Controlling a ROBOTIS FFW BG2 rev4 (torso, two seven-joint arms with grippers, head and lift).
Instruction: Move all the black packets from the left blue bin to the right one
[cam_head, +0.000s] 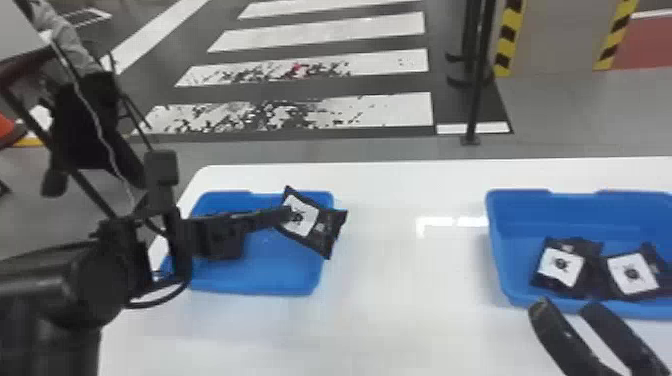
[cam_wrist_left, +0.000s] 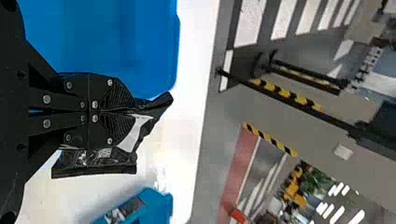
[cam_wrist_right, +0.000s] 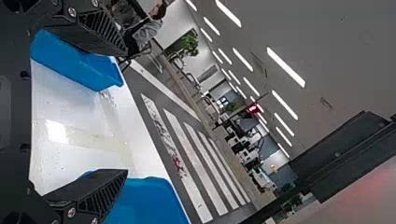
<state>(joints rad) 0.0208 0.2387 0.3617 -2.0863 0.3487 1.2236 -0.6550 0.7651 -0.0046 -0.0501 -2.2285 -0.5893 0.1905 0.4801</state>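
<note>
My left gripper is shut on a black packet with a white label, held over the right side of the left blue bin. In the left wrist view the gripper pinches the packet between its fingertips. Inside the left bin, the part that shows around the arm is bare blue. Two black packets with white labels lie in the right blue bin. My right gripper stands open at that bin's near edge; in the right wrist view the gripper has its fingers wide apart.
Both bins stand on a white table, with a wide stretch of tabletop between them. Beyond the table's far edge are a grey floor with white stripes and a black post.
</note>
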